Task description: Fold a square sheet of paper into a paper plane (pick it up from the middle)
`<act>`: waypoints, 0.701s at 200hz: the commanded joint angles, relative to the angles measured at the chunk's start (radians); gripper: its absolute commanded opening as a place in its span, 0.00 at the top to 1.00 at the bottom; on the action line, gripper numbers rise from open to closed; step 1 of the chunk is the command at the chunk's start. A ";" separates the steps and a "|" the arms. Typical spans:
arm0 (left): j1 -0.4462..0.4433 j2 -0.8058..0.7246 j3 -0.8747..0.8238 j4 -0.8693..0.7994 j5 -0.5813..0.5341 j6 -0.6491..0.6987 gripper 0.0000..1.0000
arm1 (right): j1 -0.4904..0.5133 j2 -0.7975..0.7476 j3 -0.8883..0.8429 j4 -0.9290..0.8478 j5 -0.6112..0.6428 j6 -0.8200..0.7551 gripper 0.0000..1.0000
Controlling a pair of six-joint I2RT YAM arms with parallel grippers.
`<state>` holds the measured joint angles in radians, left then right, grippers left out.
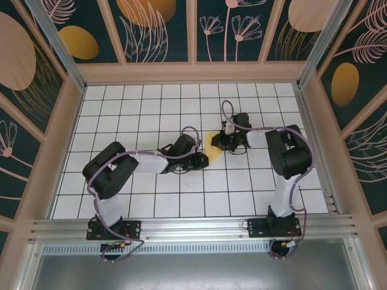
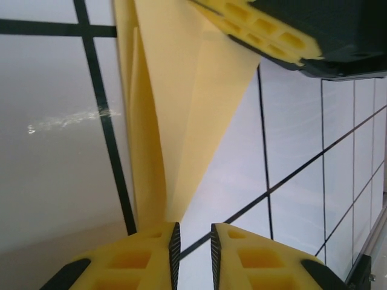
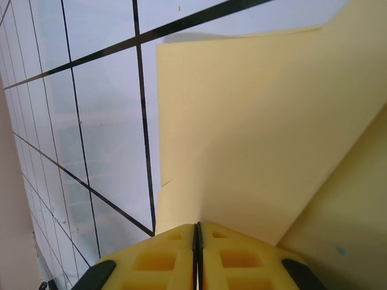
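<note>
Because the yellow sheet of paper (image 1: 211,147) is thin, light and soft, I expect it to bend or slide on the smooth gridded table (image 1: 139,109), and a hard pull could tear it or spoil a crease. It lies as a folded wedge between the two arms. The right gripper (image 3: 197,231) is pressed fully together on one edge of it. The left gripper (image 2: 192,234) stands narrow, with bare table seen through the slit. The point of the wedge ends at one finger (image 2: 158,241); whether they touch I cannot tell. The firm folded edges seem the safest place to hold.
</note>
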<state>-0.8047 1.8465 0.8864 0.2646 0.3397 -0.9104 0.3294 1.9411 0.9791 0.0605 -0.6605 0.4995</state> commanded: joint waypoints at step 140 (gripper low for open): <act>-0.012 0.067 0.116 -0.152 -0.063 0.045 0.73 | 0.000 0.091 -0.015 -0.059 0.090 -0.007 0.90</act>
<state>-0.8120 1.8973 0.9829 0.1726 0.3050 -0.8906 0.3264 1.9476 0.9829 0.0631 -0.6746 0.5045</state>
